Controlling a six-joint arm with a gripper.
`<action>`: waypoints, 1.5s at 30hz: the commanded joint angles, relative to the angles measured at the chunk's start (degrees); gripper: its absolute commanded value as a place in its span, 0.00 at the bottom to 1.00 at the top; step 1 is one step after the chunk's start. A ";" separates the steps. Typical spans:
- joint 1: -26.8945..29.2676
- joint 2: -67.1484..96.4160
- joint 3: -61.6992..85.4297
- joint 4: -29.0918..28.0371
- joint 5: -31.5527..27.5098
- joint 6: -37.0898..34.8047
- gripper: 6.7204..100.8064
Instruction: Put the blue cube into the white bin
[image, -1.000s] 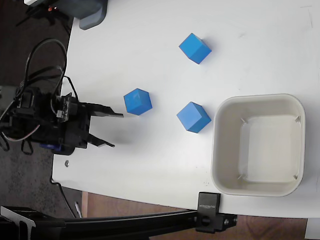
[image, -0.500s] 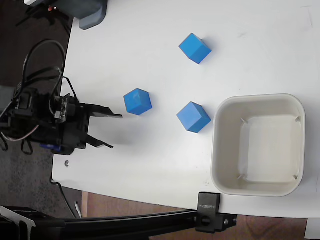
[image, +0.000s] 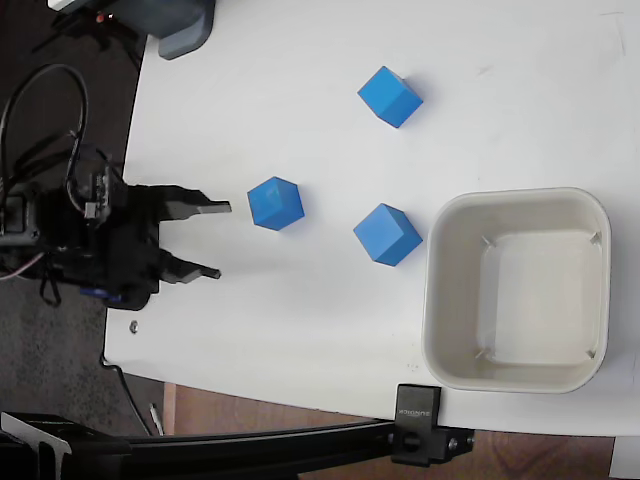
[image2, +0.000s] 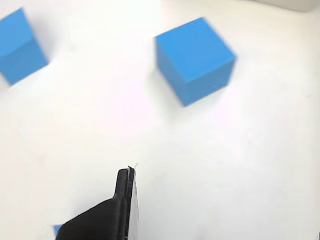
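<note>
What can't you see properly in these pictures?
- Wrist view: only one finger of the gripper shows; the bottom edge cuts off the rest.
- Wrist view: the blue cubes are blurred. One is cut by the left edge, and a blue sliver sits half hidden behind the finger.
- Wrist view: the white bin is only a corner at the top edge.
- Fixed view: the arm behind the gripper runs off the left edge.

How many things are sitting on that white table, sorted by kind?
Blue cubes: 3, one near the end effector at, one farther up at, one beside the bin at
White bin: 1, nothing in it
Total: 4
</note>
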 joint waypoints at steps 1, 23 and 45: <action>-0.97 -4.48 -8.17 4.92 -3.69 -2.64 0.99; -9.32 -11.51 -10.37 9.84 -4.31 -5.98 0.99; -8.96 -17.49 -6.86 3.52 -3.78 -8.61 0.99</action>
